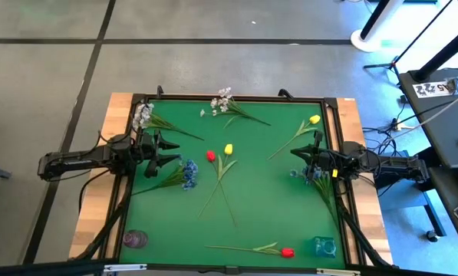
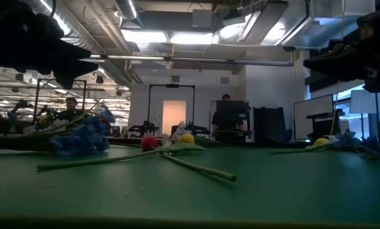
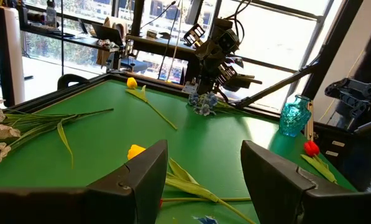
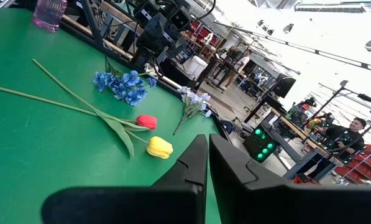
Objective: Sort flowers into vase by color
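Observation:
Flowers lie flat on the green table (image 1: 252, 207). Two white sprays (image 1: 143, 115) (image 1: 222, 101) lie at the far edge, and a yellow tulip (image 1: 314, 119) at the far right. A red tulip (image 1: 210, 156) and a yellow tulip (image 1: 229, 149) lie in the middle with stems crossed. A red tulip (image 1: 287, 251) lies near the front. My left gripper (image 1: 167, 149) is open and empty above the table, beside a blue cluster (image 1: 188, 175). My right gripper (image 1: 309, 161) is shut and raised over another blue cluster (image 3: 204, 104), which lies on the table.
A pink vase (image 1: 135, 239) stands in the near left corner and a teal vase (image 1: 324, 247) in the near right corner. Wooden borders frame the table on the left and right. People and desks show in the room beyond.

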You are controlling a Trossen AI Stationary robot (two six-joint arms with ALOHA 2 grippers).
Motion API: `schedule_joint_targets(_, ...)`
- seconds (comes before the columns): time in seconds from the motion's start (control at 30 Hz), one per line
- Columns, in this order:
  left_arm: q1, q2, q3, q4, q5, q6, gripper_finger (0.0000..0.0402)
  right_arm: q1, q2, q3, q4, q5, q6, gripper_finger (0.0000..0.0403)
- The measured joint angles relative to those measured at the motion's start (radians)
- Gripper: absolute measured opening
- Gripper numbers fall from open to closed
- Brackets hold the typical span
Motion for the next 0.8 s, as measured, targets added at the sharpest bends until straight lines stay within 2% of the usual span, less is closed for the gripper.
schedule_joint_targets(0.23,0.0,0.0,0.0,0.0,0.0,0.0,0.02,0.0,0.0,-0.002,0.018,0.009,0.019,0.0019)
schedule_joint_targets(0.3,0.0,0.0,0.0,0.0,0.0,0.0,0.02,0.001,0.005,-0.004,0.076,0.08,0.079,0.0019)
schedule_joint_targets(0.4,0.0,0.0,0.0,0.0,0.0,0.0,0.02,0.001,0.015,-0.004,0.219,0.272,0.219,0.0019)
schedule_joint_targets(0.47,0.0,0.0,0.0,0.0,0.0,0.0,0.02,0.0,0.016,-0.004,0.245,0.396,0.243,0.0019)
schedule_joint_targets(0.57,0.0,0.0,0.0,0.0,0.0,0.0,0.02,0.0,0.015,-0.004,0.249,0.527,0.237,0.0019)
schedule_joint_targets(0.67,0.0,0.0,0.0,-0.001,0.0,0.0,0.02,0.0,0.015,-0.004,0.225,0.585,0.237,0.0019)
schedule_joint_targets(0.8,0.0,0.0,0.0,0.0,0.0,0.0,0.02,0.0,0.015,-0.001,0.217,0.577,0.236,0.0019)
